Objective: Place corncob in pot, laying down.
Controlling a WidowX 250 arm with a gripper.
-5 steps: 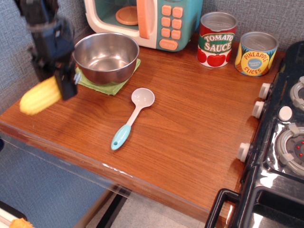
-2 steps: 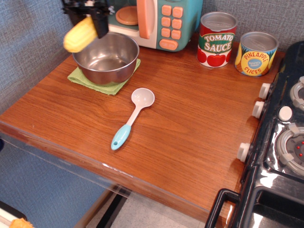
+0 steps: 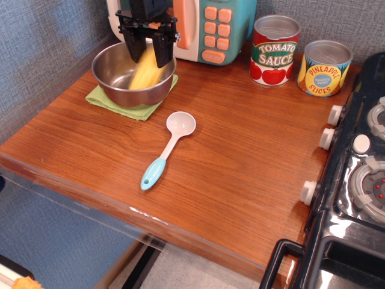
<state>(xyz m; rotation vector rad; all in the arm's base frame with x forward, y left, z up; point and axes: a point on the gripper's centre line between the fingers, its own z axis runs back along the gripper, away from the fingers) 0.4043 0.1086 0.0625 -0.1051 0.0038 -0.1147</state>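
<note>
The yellow corncob (image 3: 143,75) is held tilted inside the shiny steel pot (image 3: 106,84), one end low in the bowl and the other leaning toward the far rim. It looks slightly blurred. My gripper (image 3: 147,59) hangs straight above the pot. Its two black fingers (image 3: 163,53) stand apart on either side of the corncob's upper end, close against it, so the gripper is still holding it. The pot sits on a green cloth (image 3: 96,97) at the back left of the wooden counter.
A toy microwave (image 3: 204,27) stands right behind the pot and gripper. A white and blue spoon (image 3: 169,147) lies in front of the pot. Tomato sauce can (image 3: 274,49) and pineapple can (image 3: 325,67) stand at the back right. A toy stove (image 3: 361,168) is at the right edge.
My gripper carried the corncob from the counter's left edge up and rightward to above the pot. The fingers still hold the corncob, which is now partly in the pot.
</note>
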